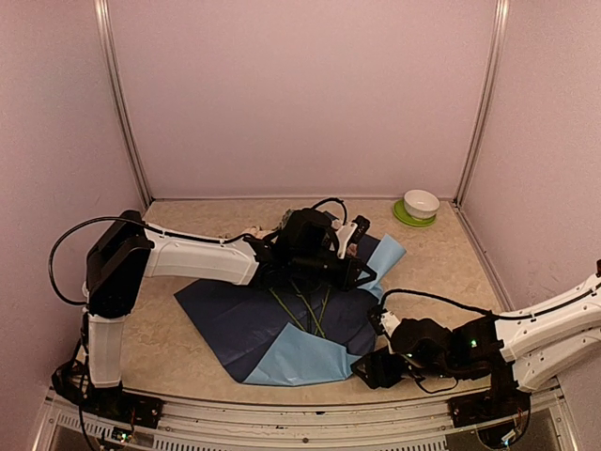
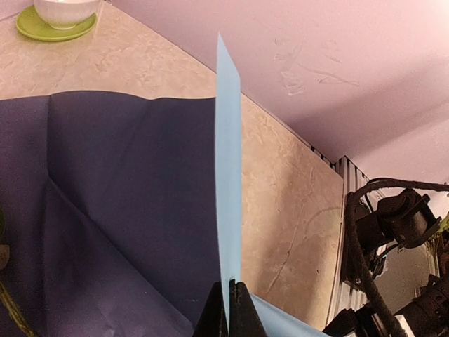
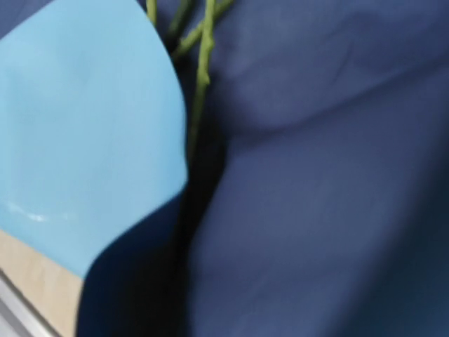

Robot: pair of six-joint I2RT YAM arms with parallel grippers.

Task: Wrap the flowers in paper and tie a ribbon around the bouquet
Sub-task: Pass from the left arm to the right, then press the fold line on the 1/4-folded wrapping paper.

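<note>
Dark blue paper [image 3: 316, 196] fills the right wrist view, blurred by closeness. A light blue flap curls over at the left, and thin green stems of the flowers [image 3: 202, 77] run under its edge; that camera's own fingers are out of frame. From above, the sheet lies dark side up mid-table with its near corner folded to show light blue. The stems cross its middle, but the blooms are mostly hidden under the left arm [image 1: 202, 258]. The left gripper [image 2: 229, 298] is clamped on a paper edge that stands upright, edge-on, from its closed fingertips. The right gripper [image 1: 376, 368] sits low at the sheet's near right corner, perhaps touching it; whether its jaws are apart I cannot tell. A white bowl [image 1: 422, 202] on a green saucer [image 1: 404, 219] stands at the table's [image 1: 160, 348] far right corner.
</note>
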